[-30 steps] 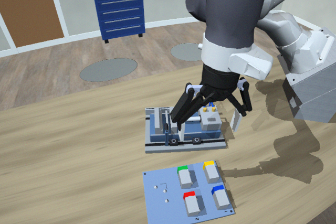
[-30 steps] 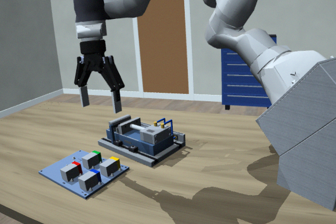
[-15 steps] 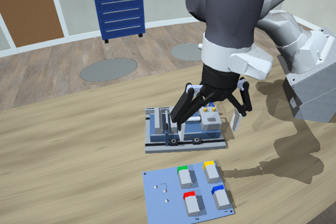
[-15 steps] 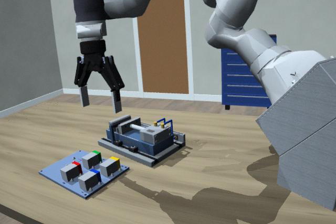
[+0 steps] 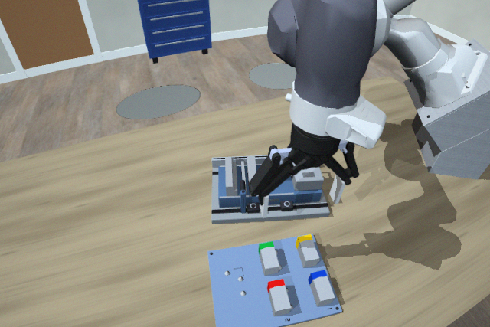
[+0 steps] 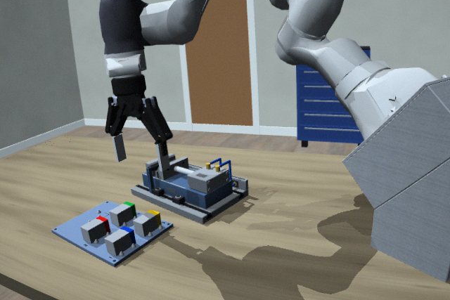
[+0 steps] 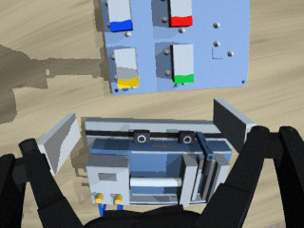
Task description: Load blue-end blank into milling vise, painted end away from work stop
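Observation:
The blank with the blue end (image 5: pixel 323 290) (image 6: pixel 119 244) (image 7: pixel 120 14) lies on the infeed plate (image 5: pixel 233 307) (image 6: pixel 76 222) (image 7: pixel 237 14), at the corner marked 1. My gripper (image 5: pixel 300 206) (image 6: pixel 143 166) (image 7: pixel 144 118) is wide open and empty, low over the vise's side facing the plate, its fingers spread along the vise's length. The fixed jaw (image 5: pixel 229 174) (image 7: pixel 219 178) is the end block without hoses. The movable jaw (image 7: pixel 188 178) stands close to it, with no blank between them. The work stop (image 5: pixel 243 197) (image 7: pixel 205 144) shows at the gap's plate-side end. Exact finger clearance is unclear.
Blanks with yellow (image 5: pixel 308 253) (image 6: pixel 147 224) (image 7: pixel 126 64), green (image 5: pixel 270 260) (image 6: pixel 122 216) (image 7: pixel 182 59) and red (image 5: pixel 279 299) (image 6: pixel 94 230) (image 7: pixel 180 7) ends stand on the infeed plate among small cones. The hose block (image 5: pixel 308 179) (image 6: pixel 207 180) (image 7: pixel 108 178) is at the vise's other end.

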Tool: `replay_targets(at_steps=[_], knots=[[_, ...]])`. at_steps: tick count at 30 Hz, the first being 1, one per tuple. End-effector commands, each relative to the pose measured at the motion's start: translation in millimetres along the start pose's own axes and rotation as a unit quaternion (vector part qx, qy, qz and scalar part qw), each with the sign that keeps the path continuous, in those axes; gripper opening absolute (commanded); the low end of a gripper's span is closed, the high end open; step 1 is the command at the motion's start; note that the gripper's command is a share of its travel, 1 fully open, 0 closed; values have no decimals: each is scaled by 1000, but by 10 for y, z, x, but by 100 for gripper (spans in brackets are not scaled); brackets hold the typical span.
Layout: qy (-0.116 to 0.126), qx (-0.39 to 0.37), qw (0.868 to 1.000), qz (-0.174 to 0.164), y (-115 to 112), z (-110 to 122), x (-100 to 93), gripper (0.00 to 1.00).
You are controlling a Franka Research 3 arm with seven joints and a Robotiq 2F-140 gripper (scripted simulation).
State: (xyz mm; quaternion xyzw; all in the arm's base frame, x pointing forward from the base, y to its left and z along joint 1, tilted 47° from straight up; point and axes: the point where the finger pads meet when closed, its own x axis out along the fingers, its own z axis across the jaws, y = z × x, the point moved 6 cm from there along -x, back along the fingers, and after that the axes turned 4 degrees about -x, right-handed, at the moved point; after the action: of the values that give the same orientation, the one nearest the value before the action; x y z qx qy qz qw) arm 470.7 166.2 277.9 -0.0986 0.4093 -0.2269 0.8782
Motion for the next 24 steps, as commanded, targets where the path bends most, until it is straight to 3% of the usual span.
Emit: replay_targets(at_steps=[1, 24], knots=[[-7, 7, 1000, 16, 106, 30, 97, 100], [-7, 7, 1000, 16, -31, 107, 99, 100]])
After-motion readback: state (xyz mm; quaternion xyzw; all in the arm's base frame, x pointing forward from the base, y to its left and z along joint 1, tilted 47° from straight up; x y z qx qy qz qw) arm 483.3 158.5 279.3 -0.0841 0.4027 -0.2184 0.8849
